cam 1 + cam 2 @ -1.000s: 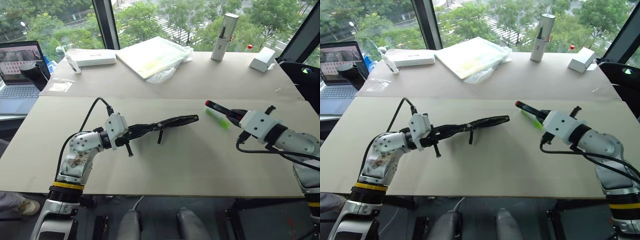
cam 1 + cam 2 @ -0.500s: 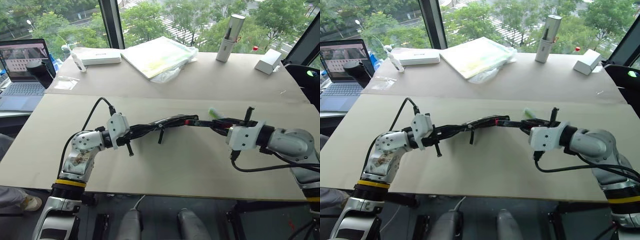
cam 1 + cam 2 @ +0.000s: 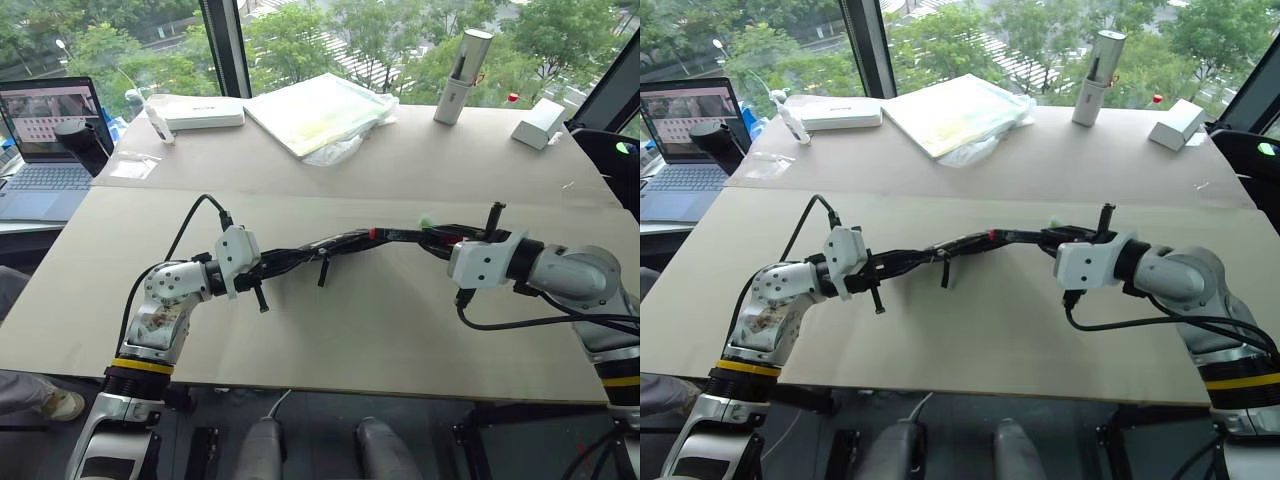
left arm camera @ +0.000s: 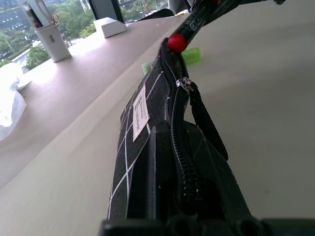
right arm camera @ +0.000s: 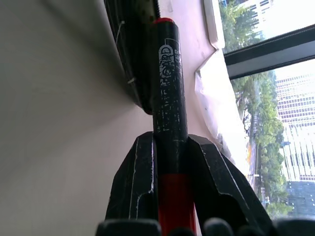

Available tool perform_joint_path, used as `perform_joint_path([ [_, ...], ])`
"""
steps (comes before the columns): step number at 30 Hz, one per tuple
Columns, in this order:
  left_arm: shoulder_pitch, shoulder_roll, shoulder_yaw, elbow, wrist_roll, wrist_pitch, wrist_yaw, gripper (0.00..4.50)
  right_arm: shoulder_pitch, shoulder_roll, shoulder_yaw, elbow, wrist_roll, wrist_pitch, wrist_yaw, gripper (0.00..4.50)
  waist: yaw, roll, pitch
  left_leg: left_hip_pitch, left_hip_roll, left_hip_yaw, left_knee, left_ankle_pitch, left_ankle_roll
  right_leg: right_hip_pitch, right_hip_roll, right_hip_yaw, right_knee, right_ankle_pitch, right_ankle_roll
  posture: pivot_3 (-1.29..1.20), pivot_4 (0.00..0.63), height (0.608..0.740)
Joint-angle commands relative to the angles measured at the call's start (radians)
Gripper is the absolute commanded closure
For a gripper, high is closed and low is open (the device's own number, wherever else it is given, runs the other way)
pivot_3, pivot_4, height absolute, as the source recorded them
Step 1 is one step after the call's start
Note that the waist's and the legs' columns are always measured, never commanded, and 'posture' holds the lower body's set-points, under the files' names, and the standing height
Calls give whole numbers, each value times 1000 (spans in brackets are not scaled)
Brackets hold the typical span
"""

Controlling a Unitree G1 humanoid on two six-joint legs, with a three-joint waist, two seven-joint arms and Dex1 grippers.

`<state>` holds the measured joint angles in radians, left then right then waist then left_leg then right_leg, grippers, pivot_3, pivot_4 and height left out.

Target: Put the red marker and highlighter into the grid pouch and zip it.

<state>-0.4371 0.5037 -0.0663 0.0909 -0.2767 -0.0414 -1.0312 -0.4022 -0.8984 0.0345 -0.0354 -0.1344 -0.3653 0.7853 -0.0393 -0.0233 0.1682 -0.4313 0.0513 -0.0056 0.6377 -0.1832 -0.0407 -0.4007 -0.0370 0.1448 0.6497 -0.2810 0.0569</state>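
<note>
Over the beige surface [image 3: 330, 330], left gripper [image 3: 262, 267] jaws are pinching the grid pouch [image 3: 330, 243] edge-up while right gripper [image 3: 432, 238] jaws are pinching the red marker [image 3: 400, 234], its long axis lining tip-first into the pouch mouth, highlighter [image 3: 425, 217] lying just beyond.

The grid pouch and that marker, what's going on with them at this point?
The left gripper is shut on one end of the grid pouch, holding it up off the table on edge. The right gripper is shut on the red marker and holds its tip right at the pouch's far end; whether the tip is inside cannot be told. The highlighter lies on the table just behind the marker, not yet picked up, so nothing is packed or zipped.
</note>
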Motion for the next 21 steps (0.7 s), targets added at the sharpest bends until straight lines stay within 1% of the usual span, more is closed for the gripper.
perform_joint_path([
  [1,-19,-6,-3,-38,-3,-7,4,4500,5,-20,-46,-41,43,19,13,3973,0,0,0,0,0,0,0,0,0,0,0,0,0,0,0,0,150,738],
  [11,-19,-15,-4,-31,1,-16,4,4500,-38,1,21,4,-82,-26,-14,3973,-2,0,0,0,0,0,1,0,0,0,0,0,1,0,0,0,150,738],
  [21,-17,-19,-8,-27,2,-26,2,4500,-101,52,90,41,-175,-46,-55,3973,-2,0,0,0,-1,0,2,0,0,-1,0,0,5,0,0,0,150,738],
])
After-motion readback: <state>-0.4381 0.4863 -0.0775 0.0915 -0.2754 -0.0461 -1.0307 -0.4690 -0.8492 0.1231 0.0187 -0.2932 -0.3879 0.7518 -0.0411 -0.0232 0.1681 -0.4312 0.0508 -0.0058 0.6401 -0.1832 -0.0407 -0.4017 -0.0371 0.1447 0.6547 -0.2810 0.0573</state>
